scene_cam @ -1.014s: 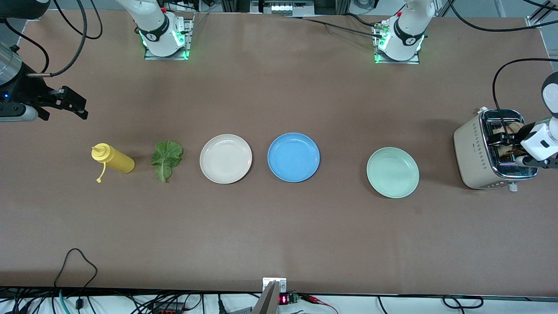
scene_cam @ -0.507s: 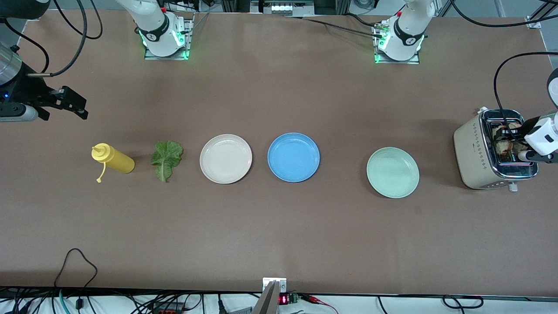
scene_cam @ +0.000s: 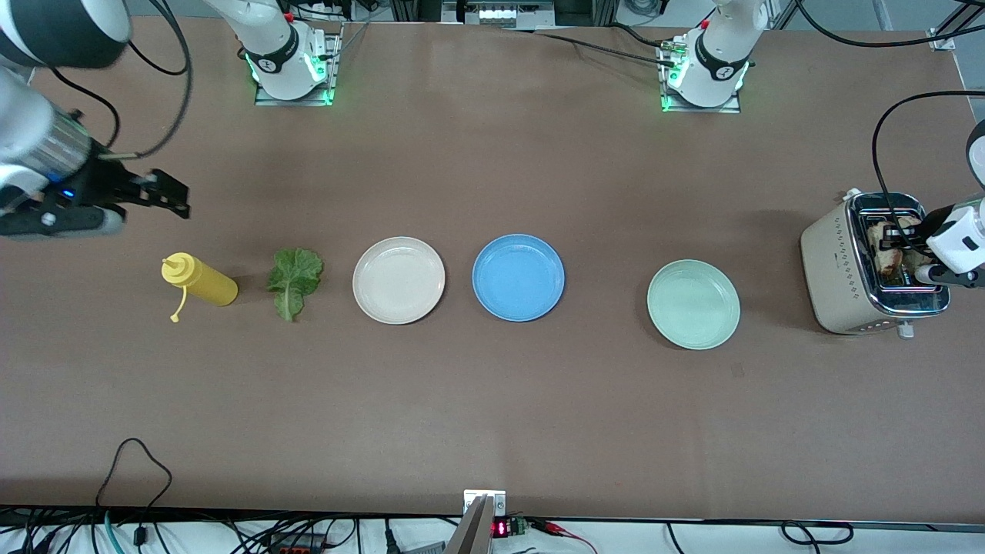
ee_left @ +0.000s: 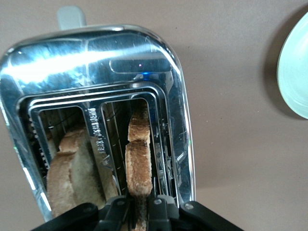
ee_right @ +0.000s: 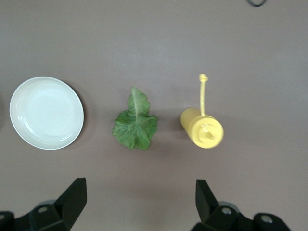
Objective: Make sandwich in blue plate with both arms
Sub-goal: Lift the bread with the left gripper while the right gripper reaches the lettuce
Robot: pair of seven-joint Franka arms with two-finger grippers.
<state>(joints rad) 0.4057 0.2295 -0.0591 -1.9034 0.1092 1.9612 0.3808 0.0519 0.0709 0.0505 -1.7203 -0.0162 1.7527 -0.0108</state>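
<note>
Reaching into the toaster (scene_cam: 873, 265) at the left arm's end of the surface (scene_cam: 492, 400), our left gripper (scene_cam: 891, 237) is pinching a slice of toasted bread (ee_left: 139, 163) that is standing upright in one slot, its fingers (ee_left: 115, 211) pressed against the slice's two faces. A second slice (ee_left: 67, 168) is sitting in the neighbouring slot, untouched. We are holding our right gripper (scene_cam: 171, 194) in the air at the right arm's end, over bare surface beside the yellow squeeze bottle (scene_cam: 198, 282), with its fingers (ee_right: 72, 197) spread wide and gripping nothing. In the right wrist view the lettuce leaf (ee_right: 135, 123) is lying flat between the bottle and the beige plate (ee_right: 46, 113), apart from both. The blue plate (scene_cam: 518, 277) is sitting empty near the middle of the surface, between the beige plate and the pale mint green plate (scene_cam: 693, 304), which is lying closer to the toaster.
</note>
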